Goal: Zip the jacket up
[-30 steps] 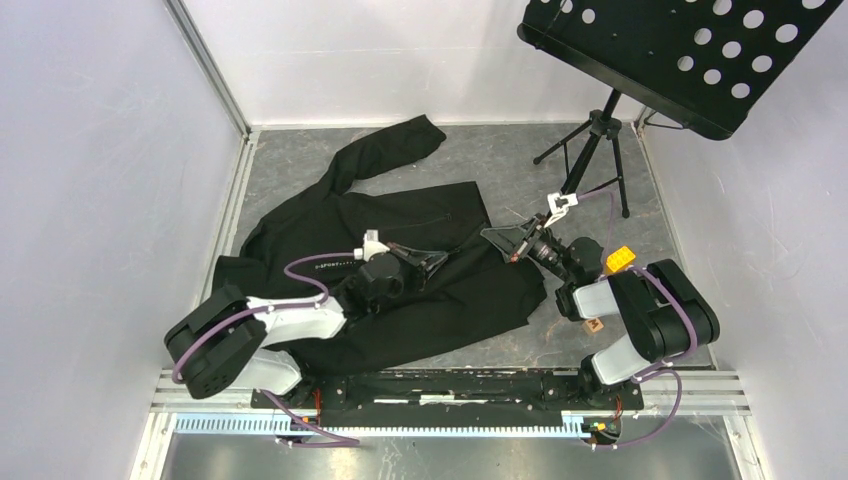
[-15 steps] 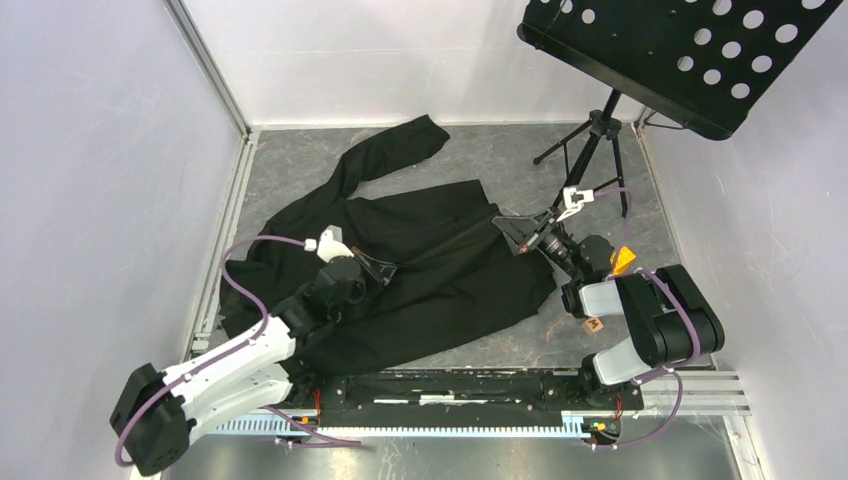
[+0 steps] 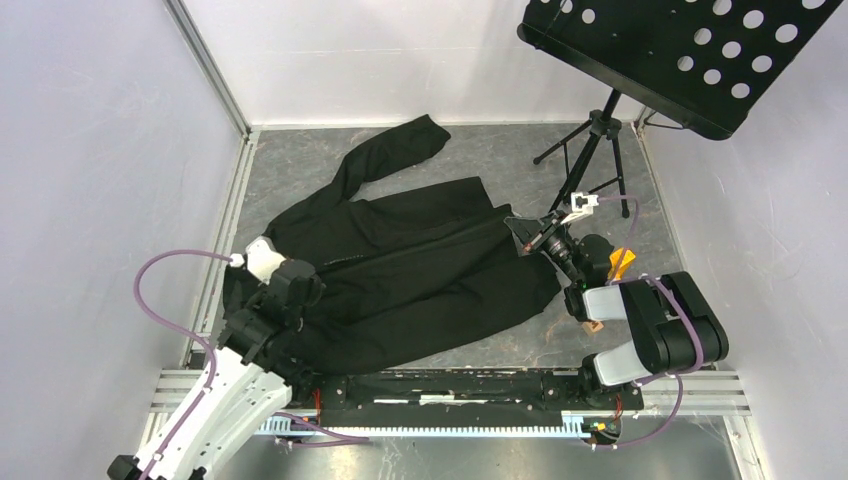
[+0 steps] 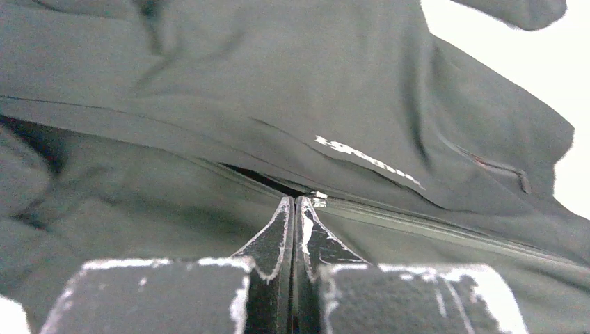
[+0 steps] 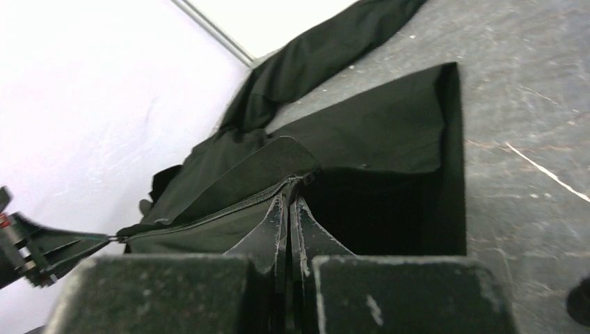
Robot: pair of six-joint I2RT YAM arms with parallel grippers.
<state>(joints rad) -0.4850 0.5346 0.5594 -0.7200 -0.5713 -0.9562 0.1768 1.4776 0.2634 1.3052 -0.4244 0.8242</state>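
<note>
From my station I see the jacket (image 3: 420, 275) lying flat across the grey worktop (image 3: 480, 160), filling most of its middle and left. It is black and matte, with the collar end toward the left wall and the hem toward the right. 1 long sleeve (image 3: 395, 150) stretches away toward the back wall.

The left tool (image 4: 293, 202) sits low over the chest, its 2 fingers pressed together. The tips lie right on the zipper (image 4: 417, 226), with a small silver metal piece just beside them. From the right wrist view this tool looks clamped on the slider end of the zipper line. To the right of the tips the 2 front edges meet in a closed seam. To the left they part into a narrow dark gap. Small white lettering (image 4: 369, 158) runs across the chest panel just above the seam, and a short pocket opening shows further right.

The right tool (image 5: 290, 193) is at the hem end, fingers together and pinched on the bottom of the zipper. The hem is lifted off the worktop there, leaving a dark hollow under the fabric. The teeth run in a taut line from these fingers toward the left tool.

A black perforated music stand (image 3: 690, 60) stands at the far right corner, well apart from the jacket. An orange block (image 3: 621, 262) lies beside the right arm.
</note>
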